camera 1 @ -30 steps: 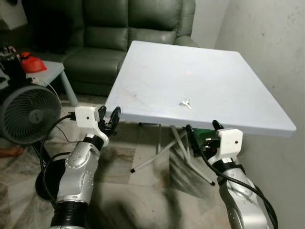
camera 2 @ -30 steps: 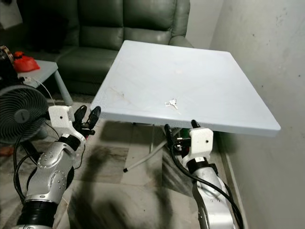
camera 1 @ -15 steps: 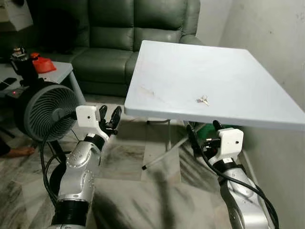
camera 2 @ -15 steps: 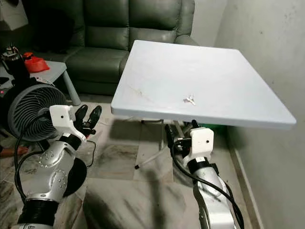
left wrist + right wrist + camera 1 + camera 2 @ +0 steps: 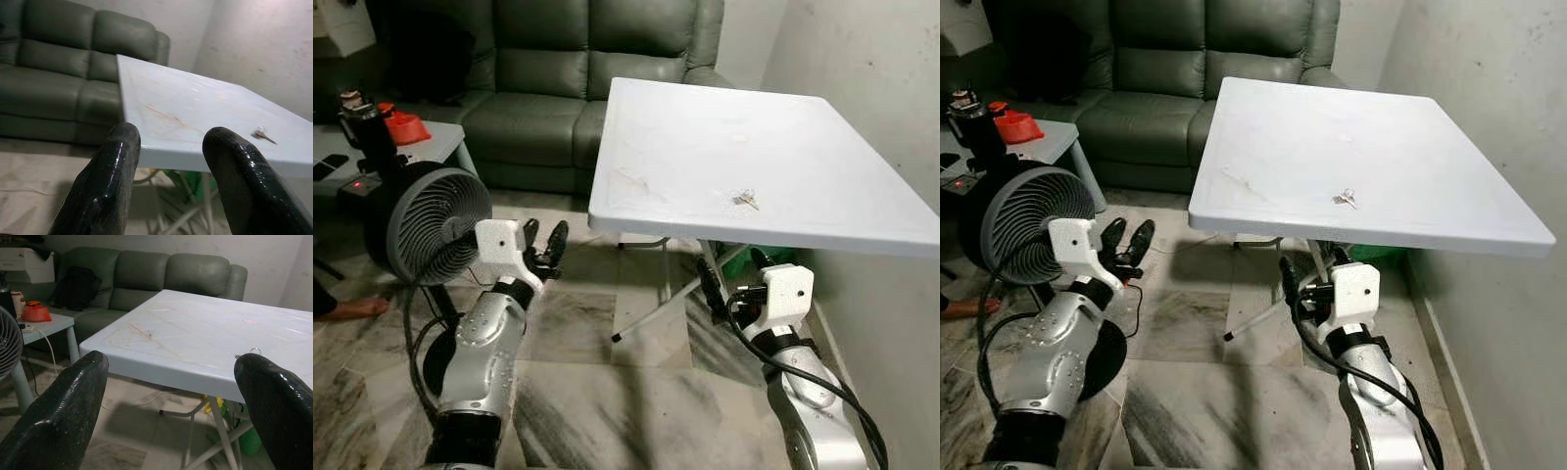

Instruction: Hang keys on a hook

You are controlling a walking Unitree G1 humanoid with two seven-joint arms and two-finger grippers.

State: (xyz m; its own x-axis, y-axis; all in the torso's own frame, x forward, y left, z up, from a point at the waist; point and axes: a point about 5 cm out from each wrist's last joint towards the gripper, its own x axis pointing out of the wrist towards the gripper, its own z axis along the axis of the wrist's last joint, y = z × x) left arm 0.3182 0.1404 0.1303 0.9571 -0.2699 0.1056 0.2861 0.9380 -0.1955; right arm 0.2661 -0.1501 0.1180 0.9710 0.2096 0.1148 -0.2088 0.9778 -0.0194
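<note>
Keys point(image 5: 745, 199) lie flat on the white table point(image 5: 685, 127), near its front edge and toward the robot's right, untouched by either gripper. Left gripper point(image 5: 544, 245) is raised in front of the table's near left corner, about level with the tabletop, fingers parted and empty. Right gripper point(image 5: 732, 279) sits just short of the front edge, roughly in line with the keys, fingers spread wide and empty. A fan point(image 5: 423, 220) stands at the left; a green sofa point(image 5: 548, 88) lies beyond the table.
</note>
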